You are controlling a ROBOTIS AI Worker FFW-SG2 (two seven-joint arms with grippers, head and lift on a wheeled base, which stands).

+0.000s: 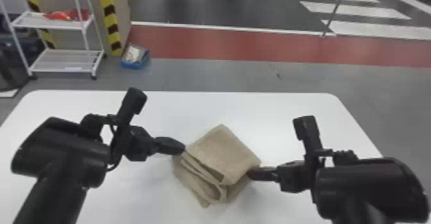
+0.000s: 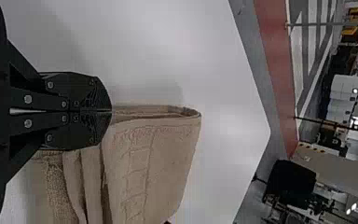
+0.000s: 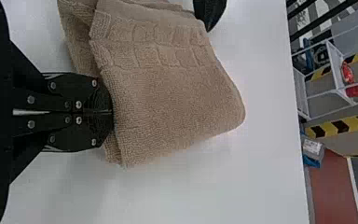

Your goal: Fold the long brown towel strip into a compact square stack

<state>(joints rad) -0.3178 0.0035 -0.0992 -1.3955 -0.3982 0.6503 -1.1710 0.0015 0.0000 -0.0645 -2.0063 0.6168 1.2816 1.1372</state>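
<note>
The brown towel (image 1: 224, 152) lies folded in a layered, roughly square bundle on the white table, its loose folds bulging toward the near side. At its left corner is my left gripper (image 1: 183, 148); in the left wrist view the left gripper (image 2: 111, 111) is shut on the edge of the towel (image 2: 149, 163). My right gripper (image 1: 251, 174) is at the bundle's right corner. Seen from the right wrist, the right gripper (image 3: 112, 112) has its fingers together on the edge of the towel (image 3: 168, 98).
The white table (image 1: 256, 111) extends around the bundle. Beyond its far edge, on the floor, stand a white shelf rack (image 1: 64, 61) and a blue box (image 1: 134, 58) beside a striped post (image 1: 110, 21).
</note>
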